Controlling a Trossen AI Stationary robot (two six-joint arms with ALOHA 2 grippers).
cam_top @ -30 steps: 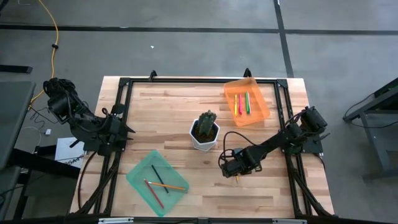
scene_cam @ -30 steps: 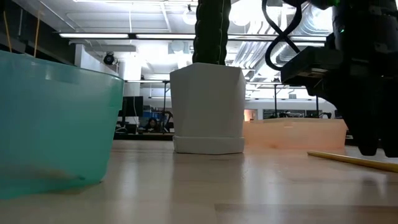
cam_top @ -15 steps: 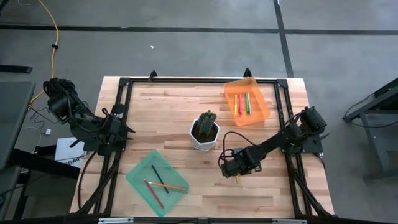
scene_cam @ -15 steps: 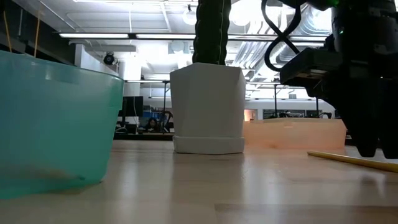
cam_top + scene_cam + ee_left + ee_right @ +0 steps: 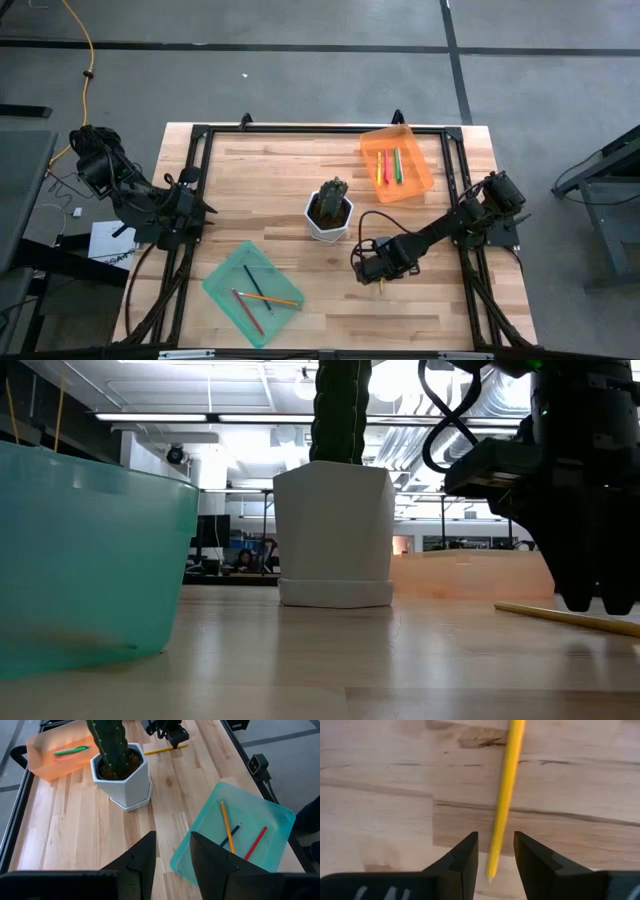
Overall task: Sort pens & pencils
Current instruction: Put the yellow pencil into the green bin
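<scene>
A yellow-orange pencil [image 5: 506, 795] lies flat on the wooden table near its right side, also seen in the low view [image 5: 560, 617]. My right gripper [image 5: 495, 857] is open above it, pointing down, with a finger on each side of the pencil's pointed end and touching nothing. Three pencils, red [image 5: 246, 311], dark [image 5: 255, 287] and orange [image 5: 272, 299], lie in the teal bin [image 5: 222, 270]. The pink-red [image 5: 379, 168], yellow [image 5: 385, 165] and green [image 5: 397, 165] pens lie in the orange bin [image 5: 385, 133]. My left gripper [image 5: 172, 852] waits open at the table's left edge.
A white pot with a cactus [image 5: 329, 215] stands mid-table, between the two bins and just left of my right gripper. The teal bin sits near the table's near-left, the orange bin at the far right. Black frame rails run along the table's edges.
My right gripper has edged a little toward the table's left over the yellow-orange pencil, its fingers staying open. The pencil has stayed where it lay.
</scene>
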